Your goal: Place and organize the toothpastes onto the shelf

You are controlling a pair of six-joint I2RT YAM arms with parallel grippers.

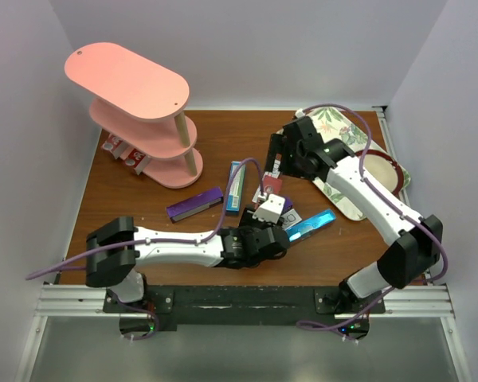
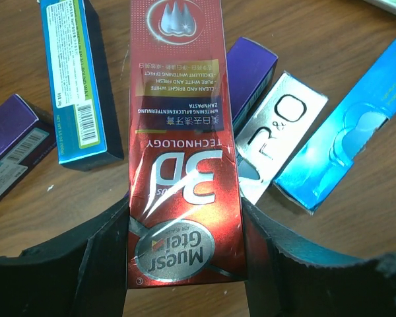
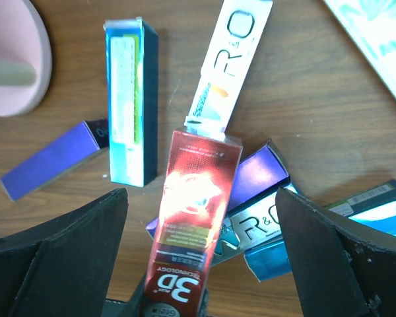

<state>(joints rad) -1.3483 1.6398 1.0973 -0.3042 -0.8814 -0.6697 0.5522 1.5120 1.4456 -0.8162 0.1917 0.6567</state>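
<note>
A red toothpaste carton (image 2: 181,132) stands tilted above the wood, its lower end clamped in my left gripper (image 2: 185,264), which is shut on it. My right gripper (image 3: 201,198) hangs open short of the carton's upper end, with a gap between each pad and the red toothpaste carton (image 3: 195,218). Loose toothpastes lie around: a teal one (image 1: 236,185), a purple one (image 1: 195,204), a bright blue one (image 1: 311,225), a silver one (image 2: 280,132) and a white one (image 3: 228,59). The pink shelf (image 1: 127,79) stands at the far left, with red cartons (image 1: 123,151) on its bottom tier.
A leaf-patterned tray (image 1: 342,135) and a brown plate (image 1: 386,171) sit at the far right under the right arm. White walls close in the table (image 1: 143,199) on three sides. A second purple carton (image 2: 251,72) lies beside the silver one.
</note>
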